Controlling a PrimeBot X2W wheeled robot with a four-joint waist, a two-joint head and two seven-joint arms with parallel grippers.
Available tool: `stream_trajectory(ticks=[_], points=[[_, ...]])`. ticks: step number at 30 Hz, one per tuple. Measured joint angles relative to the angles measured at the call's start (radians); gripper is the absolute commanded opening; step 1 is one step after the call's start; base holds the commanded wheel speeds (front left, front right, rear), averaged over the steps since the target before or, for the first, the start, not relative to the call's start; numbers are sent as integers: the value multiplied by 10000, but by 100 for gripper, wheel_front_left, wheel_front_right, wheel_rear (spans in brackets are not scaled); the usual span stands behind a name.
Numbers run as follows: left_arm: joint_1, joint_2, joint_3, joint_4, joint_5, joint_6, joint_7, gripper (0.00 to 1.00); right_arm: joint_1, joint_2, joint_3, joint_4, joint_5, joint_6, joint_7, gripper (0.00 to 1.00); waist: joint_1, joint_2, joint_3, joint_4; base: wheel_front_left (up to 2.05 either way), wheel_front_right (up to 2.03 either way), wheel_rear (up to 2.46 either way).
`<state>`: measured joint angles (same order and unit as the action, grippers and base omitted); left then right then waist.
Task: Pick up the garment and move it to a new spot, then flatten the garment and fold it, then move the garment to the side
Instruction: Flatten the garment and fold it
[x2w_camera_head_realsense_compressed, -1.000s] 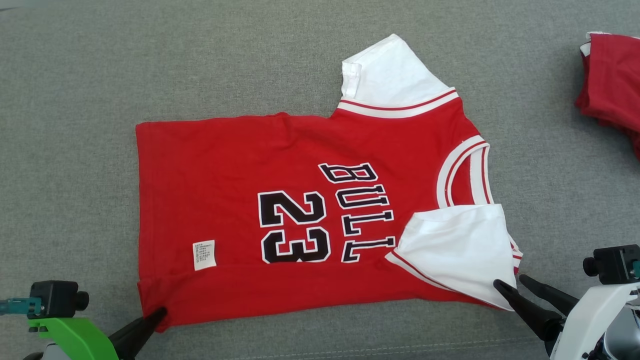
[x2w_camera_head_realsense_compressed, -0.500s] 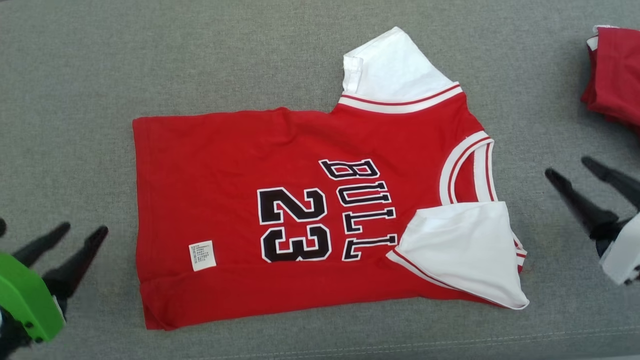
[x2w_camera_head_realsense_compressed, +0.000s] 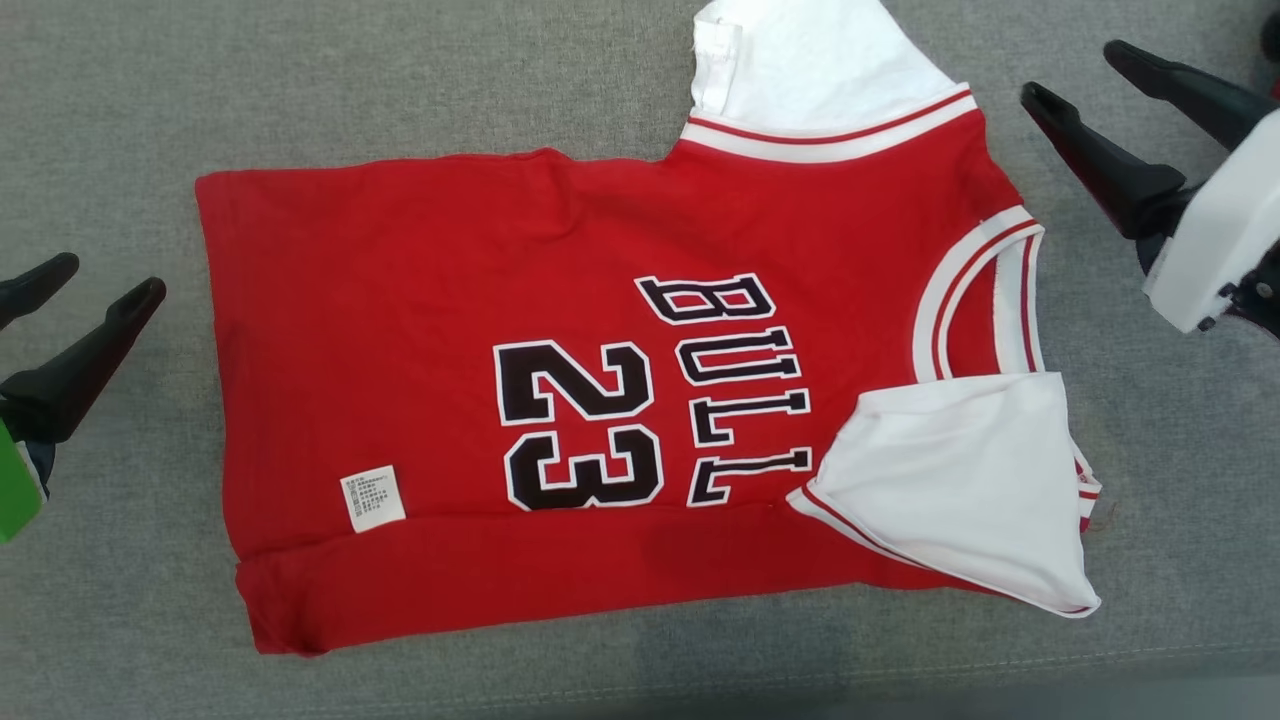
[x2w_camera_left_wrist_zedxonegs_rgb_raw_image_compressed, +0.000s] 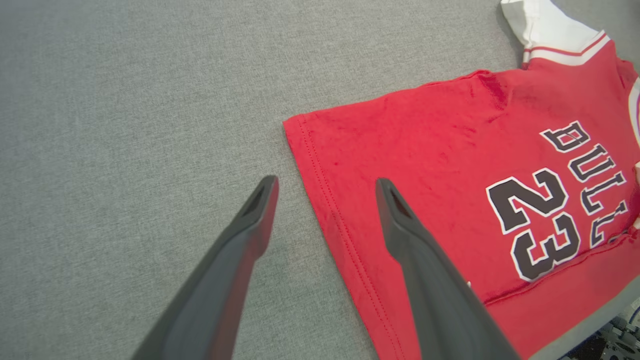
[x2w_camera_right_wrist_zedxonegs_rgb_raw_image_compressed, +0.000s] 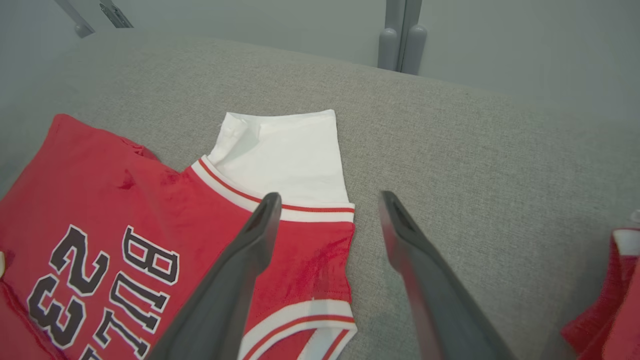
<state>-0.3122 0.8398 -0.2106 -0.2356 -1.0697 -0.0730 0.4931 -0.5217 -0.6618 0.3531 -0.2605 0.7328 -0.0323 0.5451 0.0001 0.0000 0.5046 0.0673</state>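
Note:
The garment (x2w_camera_head_realsense_compressed: 560, 240) is a red jersey printed "BULL 23" with white sleeves, lying flat on the grey surface. Its near long edge is folded over into a band (x2w_camera_head_realsense_compressed: 500, 580), and the near white sleeve (x2w_camera_head_realsense_compressed: 960, 480) is folded in over the chest. My left gripper (x2w_camera_head_realsense_compressed: 105, 280) is open just left of the hem, off the cloth. In the left wrist view the left gripper (x2w_camera_left_wrist_zedxonegs_rgb_raw_image_compressed: 325, 184) hovers over the hem of the garment (x2w_camera_left_wrist_zedxonegs_rgb_raw_image_compressed: 450, 165). My right gripper (x2w_camera_head_realsense_compressed: 1075, 72) is open beside the far shoulder. In the right wrist view the right gripper (x2w_camera_right_wrist_zedxonegs_rgb_raw_image_compressed: 330, 197) is by the far shoulder.
The grey fabric surface (x2w_camera_head_realsense_compressed: 300, 80) extends around the jersey, with a seam (x2w_camera_head_realsense_compressed: 900, 670) near its front edge. Another red garment (x2w_camera_right_wrist_zedxonegs_rgb_raw_image_compressed: 610, 300) lies to the right. A pale wall with a grey post (x2w_camera_right_wrist_zedxonegs_rgb_raw_image_compressed: 402, 35) stands behind the surface's far edge.
The left gripper let go of the jersey's near hem corner and opened; the right, already open, moved off the near sleeve. Both moved away from the near edge. The camera also shifted.

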Motion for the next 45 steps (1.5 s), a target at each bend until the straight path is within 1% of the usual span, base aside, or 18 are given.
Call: stream_trajectory(ticks=[1,3,4,10,12,15,24,25,26,30,31,33,34,35,36,39,42,45], points=[[0,0,0,0,0,0,0,100,0,0,0,0,0,0,0,100,0,0,0,0,0,0,0],[-121,-19,-56,121,-115,-59,79,100,-499,278,282,261,-54,59,196,100,1,0,274,-20,0,0,0],[-357,-88,-46,230,-351,-69,79,100,-895,531,474,479,-136,81,290,100,1,0,548,-42,0,0,0],[-1005,-104,244,311,-650,-182,75,100,-2124,1143,740,1030,-307,278,366,100,0,0,1389,-138,0,0,0],[-1036,-150,69,435,-771,-253,159,100,-2407,1241,748,1352,-489,337,347,100,0,0,1650,-186,0,0,0],[-1043,-391,-77,675,-1011,-324,182,100,-2630,1294,748,1858,-606,408,201,100,0,0,1984,-261,0,0,0],[-1519,-69,-27,1260,-784,-428,159,100,-3212,1697,882,2897,-765,600,-180,100,0,0,2406,-482,0,0,0],[-1560,-82,-27,1304,-802,-449,153,99,-3263,1730,903,2991,-790,662,-245,100,0,0,2414,-491,0,0,0],[-1600,-92,-38,1329,-819,-460,153,95,-3328,1774,913,3087,-811,677,-280,100,-1,0,2417,-496,0,0,0],[-1710,-159,-119,1392,-901,-470,151,93,-3514,1908,999,3444,-842,761,-443,100,-1,0,2413,-499,0,0,0],[-1756,-194,-148,1407,-949,-470,151,90,-3555,1921,1030,3519,-851,780,-449,100,0,0,2411,-498,0,0,0],[-1847,-305,-178,1444,-1068,-470,151,80,-3632,1979,1072,3676,-903,848,-533,100,0,0,2405,-496,0,0,0],[-1873,-359,-192,1446,-1095,-472,151,69,-3688,2011,1097,3741,-905,849,-552,100,0,0,2404,-495,0,0,0],[-1910,-397,-224,1455,-1110,-472,151,49,-3756,2048,1112,3816,-905,851,-566,100,0,0,2402,-493,0,0,0],[-1942,-408,-276,1457,-1139,-472,153,39,-3806,2080,1122,3893,-905,855,-579,100,0,0,2399,-491,0,0,0],[-2025,-451,-522,1440,-1193,-504,186,0,-3940,2148,1156,4130,-915,940,-652,100,0,0,2391,-474,0,0,0],[-2069,-543,-633,1407,-1239,-506,199,0,-4041,2165,1212,4303,-978,957,-696,100,-1,0,2379,-437,0,0,0],[-2221,-633,-849,1398,-1241,-506,222,0,-4177,2199,1290,4435,-1108,1057,-782,100,0,0,2356,-370,0,0,0]])
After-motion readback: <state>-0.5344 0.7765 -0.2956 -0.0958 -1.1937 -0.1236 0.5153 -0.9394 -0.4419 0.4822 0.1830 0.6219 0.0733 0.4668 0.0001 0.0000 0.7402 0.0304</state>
